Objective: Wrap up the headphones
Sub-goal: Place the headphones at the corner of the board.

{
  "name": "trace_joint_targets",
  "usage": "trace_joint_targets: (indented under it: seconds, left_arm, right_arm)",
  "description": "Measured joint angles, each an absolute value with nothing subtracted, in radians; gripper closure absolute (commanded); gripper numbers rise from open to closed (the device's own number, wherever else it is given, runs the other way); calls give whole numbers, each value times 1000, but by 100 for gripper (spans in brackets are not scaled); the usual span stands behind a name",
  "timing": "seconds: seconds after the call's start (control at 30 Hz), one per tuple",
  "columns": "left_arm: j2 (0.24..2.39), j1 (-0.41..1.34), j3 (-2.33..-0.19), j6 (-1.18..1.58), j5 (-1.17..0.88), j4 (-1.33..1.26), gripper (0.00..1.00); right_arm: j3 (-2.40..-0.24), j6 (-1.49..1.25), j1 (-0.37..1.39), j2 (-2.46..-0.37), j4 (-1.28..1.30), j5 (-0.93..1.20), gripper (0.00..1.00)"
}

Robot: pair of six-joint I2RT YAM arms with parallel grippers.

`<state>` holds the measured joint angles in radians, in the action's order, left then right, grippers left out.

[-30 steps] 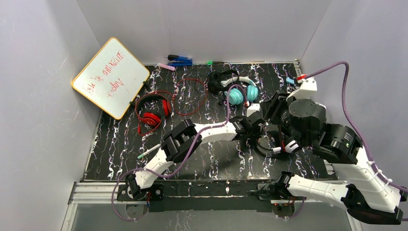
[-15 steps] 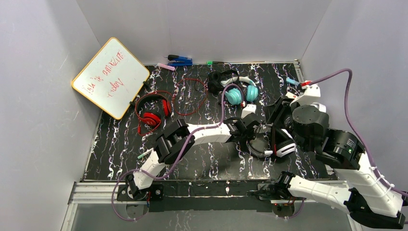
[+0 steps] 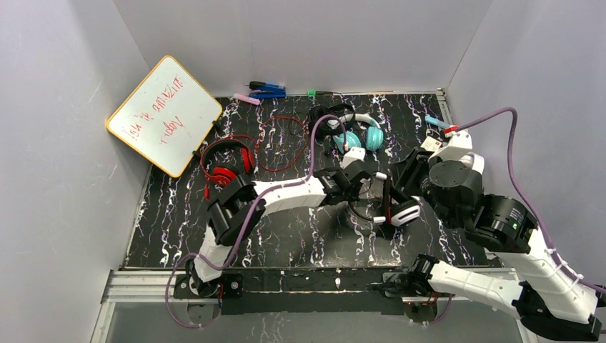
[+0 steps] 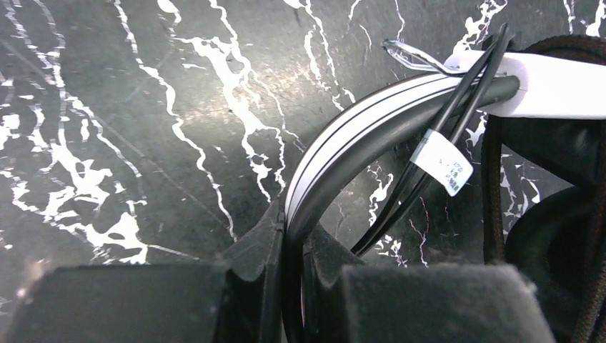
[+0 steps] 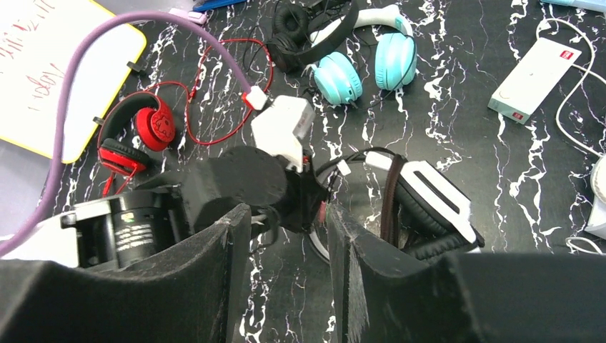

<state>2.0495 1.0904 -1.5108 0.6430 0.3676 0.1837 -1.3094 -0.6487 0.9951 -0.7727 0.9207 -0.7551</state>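
White-and-black headphones (image 3: 397, 211) are being lifted mid-frame off the tabletop (image 3: 179, 214), the headband (image 4: 357, 136) clamped in the left gripper (image 4: 289, 236); the right gripper (image 5: 287, 211) hangs above, jaws parted, nothing held. Wrapping is judged under way; next, the headphones are likely to be carried to the left.

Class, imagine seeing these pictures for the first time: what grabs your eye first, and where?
The left claw pinches the band of the white-and-black headphones at the centre. At left lie red headphones with a looping cord, at the back teal headphones, and a whiteboard stands tilted at far left.
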Motion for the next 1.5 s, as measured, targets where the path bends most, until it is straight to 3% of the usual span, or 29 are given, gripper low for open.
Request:
trace_joint_targets:
  seconds: [0.5,0.83,0.97,1.17,1.5]
  left_arm:
    - [1888,1074,-1330,624,339,186,97]
    - [1599,1007,-1161,646,328,268,100]
    - [1332,901,-1065,666,363,433,100]
    - [965,834,-1112,717,553,735,100]
    - [753,825,-1118,923,759,1094,100]
  right_arm:
    - [-1255,-679,995,-752,917,-728,48]
    - [-1216,-704,995,-735,917,-712,48]
    - [-1192,-711,995,-726,913,-698,48]
    - [-1162,-711,995,-721,893,-667,48]
    - [-1125,-707,995,-765,804,-583,48]
